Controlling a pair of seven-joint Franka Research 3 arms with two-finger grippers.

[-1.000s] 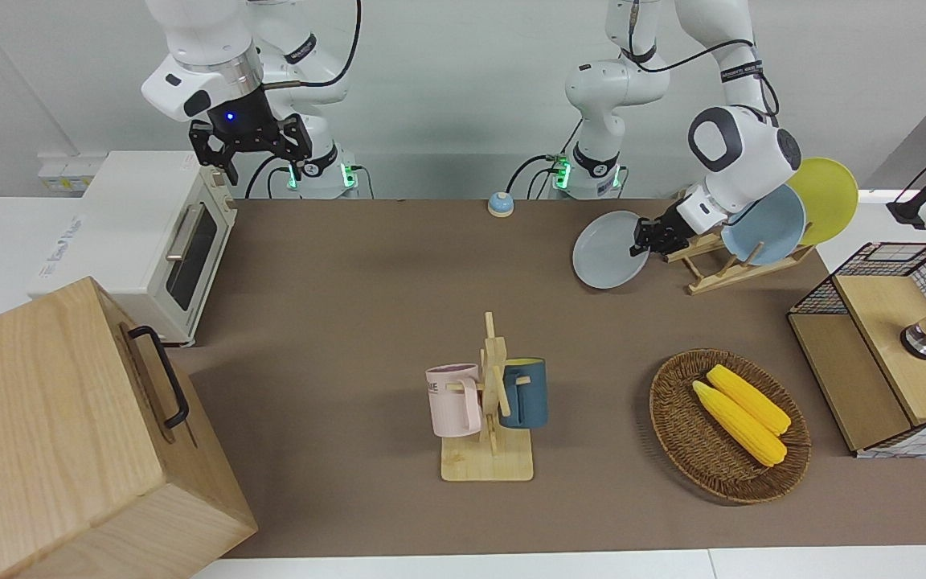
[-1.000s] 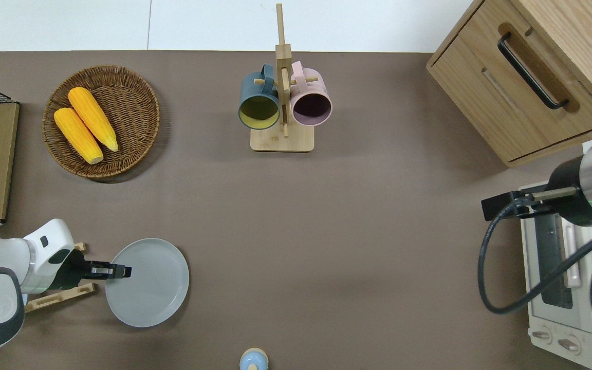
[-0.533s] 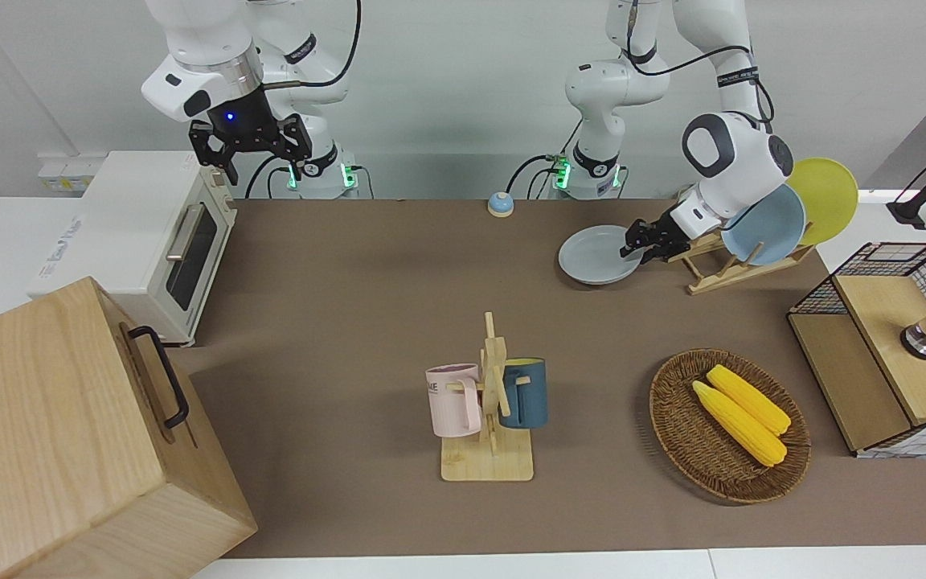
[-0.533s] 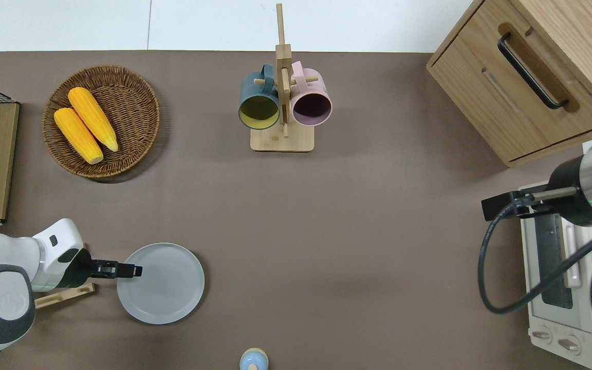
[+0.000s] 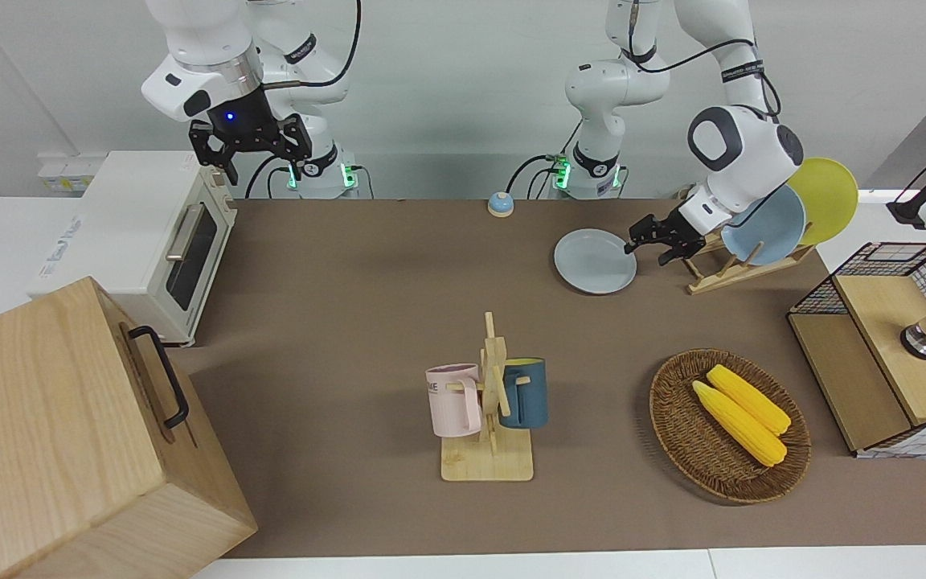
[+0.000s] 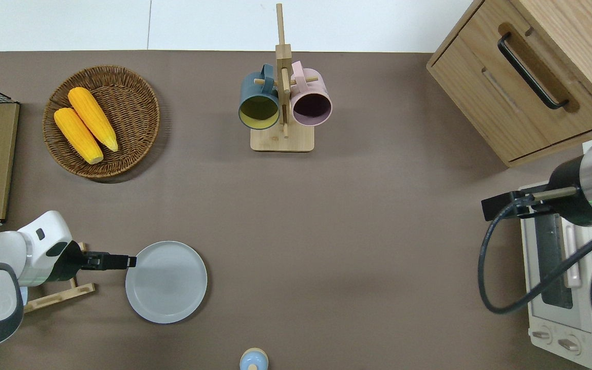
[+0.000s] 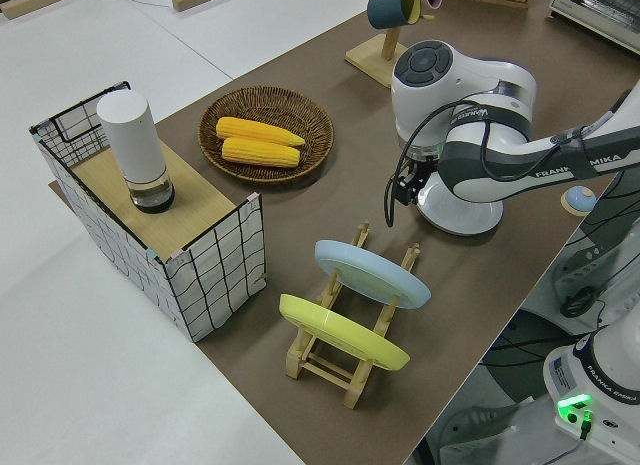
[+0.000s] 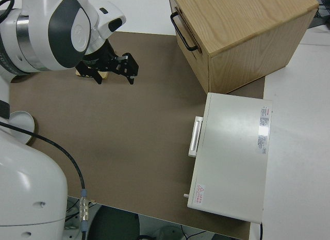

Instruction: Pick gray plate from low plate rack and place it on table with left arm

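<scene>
Gray plate (image 6: 166, 282) flat on table (image 6: 327, 231), left gripper (image 6: 127, 261) jaws spread at rim; blue & yellow plates in rack (image 7: 345, 335).

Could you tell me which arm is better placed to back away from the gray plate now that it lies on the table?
The left. Its gripper, open, sits at the rim of the gray plate, which lies flat on the table beside the low plate rack. The right arm is parked.

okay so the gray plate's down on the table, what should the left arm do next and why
Probably lift the left gripper up and away from the gray plate. The plate lies flat on the table beside the low plate rack, and the gripper looks open at its rim.
</scene>
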